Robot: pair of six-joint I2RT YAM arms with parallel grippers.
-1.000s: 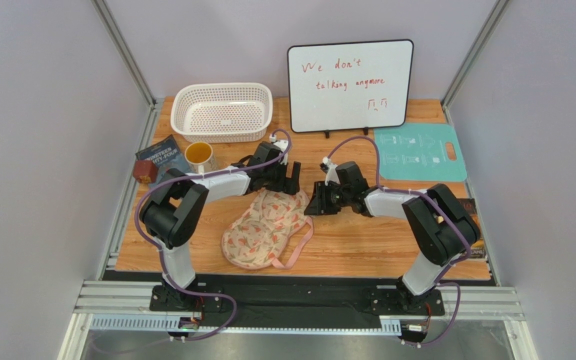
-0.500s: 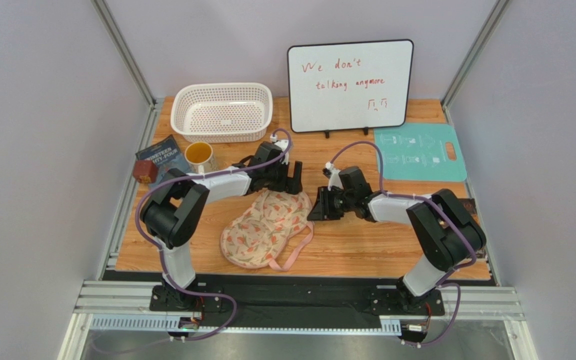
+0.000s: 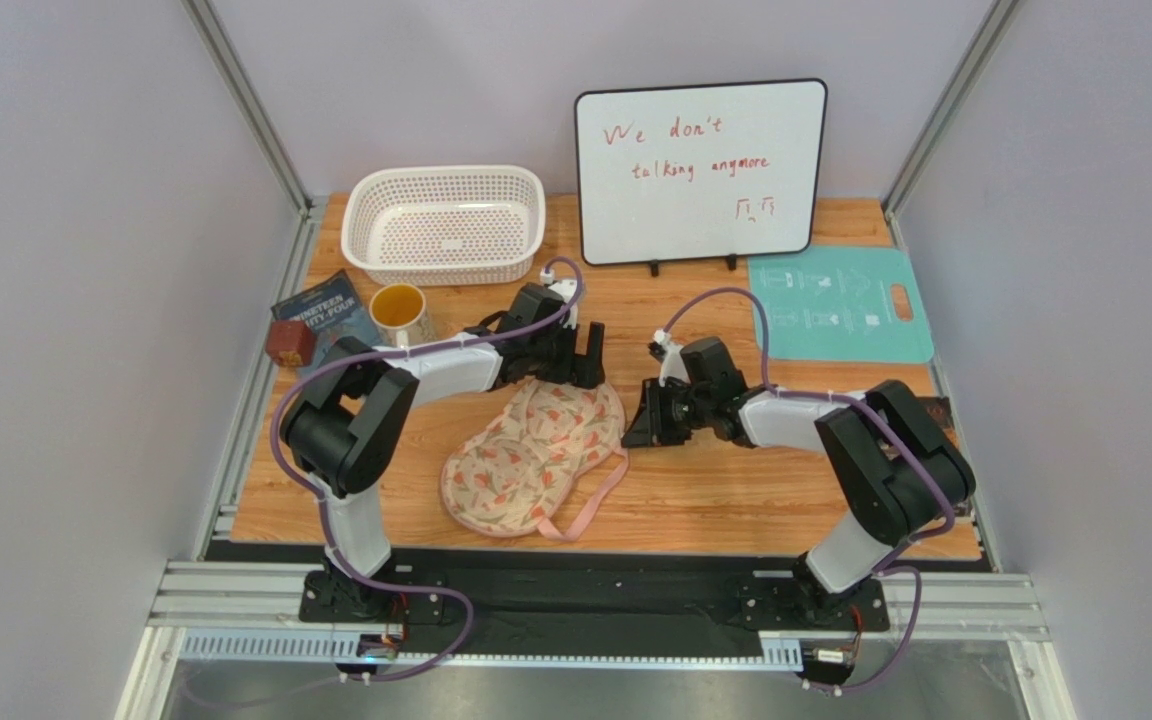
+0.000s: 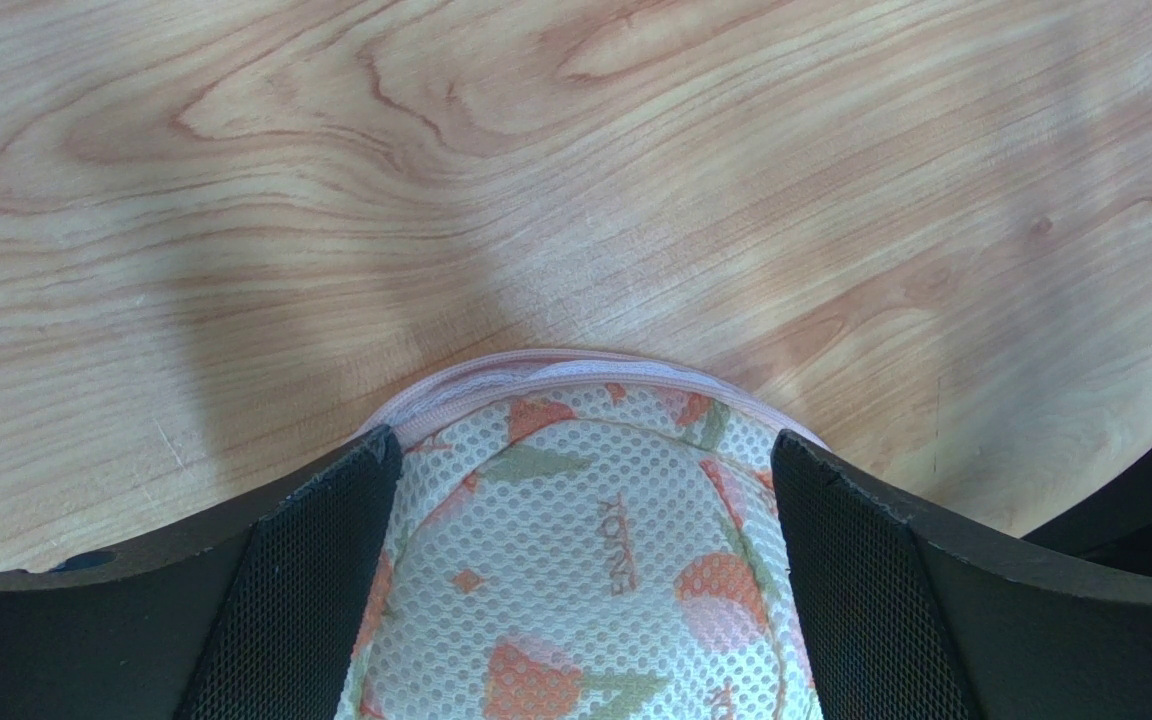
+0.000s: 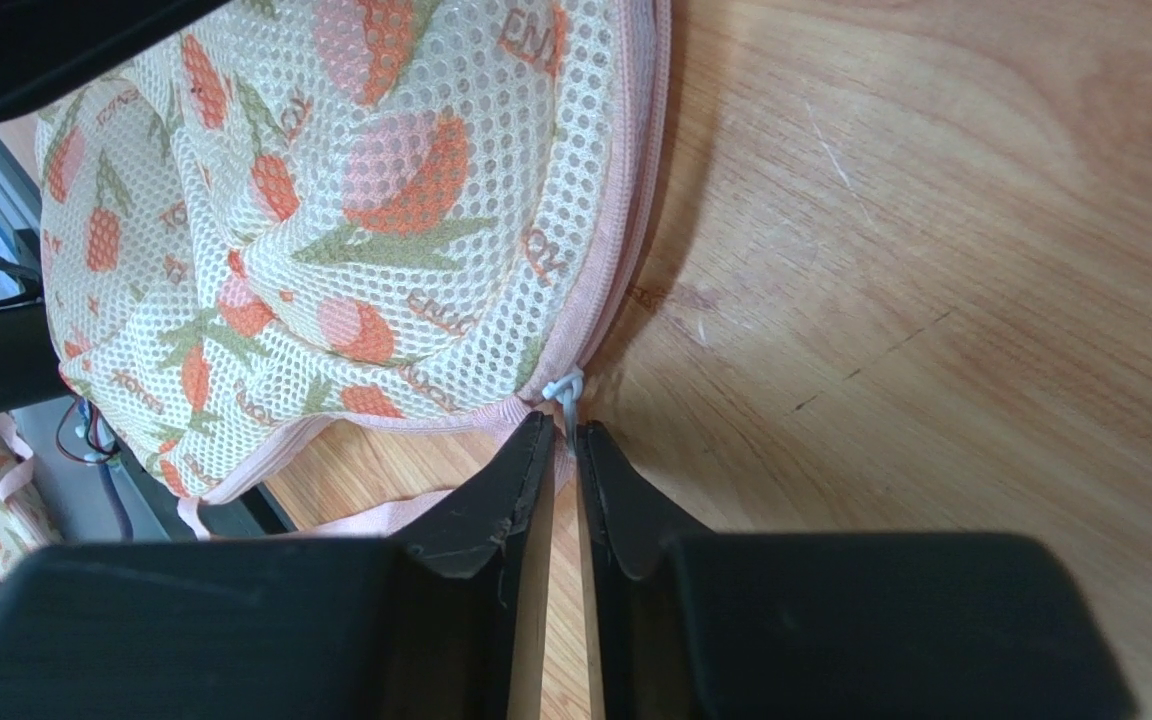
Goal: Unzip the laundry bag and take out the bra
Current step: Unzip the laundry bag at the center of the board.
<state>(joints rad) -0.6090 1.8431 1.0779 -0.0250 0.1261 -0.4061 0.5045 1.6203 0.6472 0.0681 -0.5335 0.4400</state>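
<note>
The laundry bag point(image 3: 530, 458) lies in the middle of the table: a cream mesh pouch with an orange and green print, pink zipper trim and a pink strap. My left gripper point(image 3: 575, 368) stands open over the bag's far lobe point(image 4: 582, 585), one black finger point(image 4: 312, 570) on each side of it. At the bag's right edge, my right gripper point(image 3: 636, 420) has its jaws nearly together. A small silver zipper pull point(image 5: 564, 393) sticks out of the pink trim and sits pinched between the right gripper's point(image 5: 567, 428) tips. The bra is hidden.
A white perforated basket point(image 3: 444, 222) and a whiteboard point(image 3: 699, 170) stand at the back. A teal board point(image 3: 838, 305) lies at the right. A yellow cup point(image 3: 399, 312), a dark book point(image 3: 319, 311) and a brown cube point(image 3: 291, 344) sit at the left.
My right gripper has shifted a little nearer along the bag's right edge and narrowed its jaws onto the zipper pull. The left arm and the bag have stayed put.
</note>
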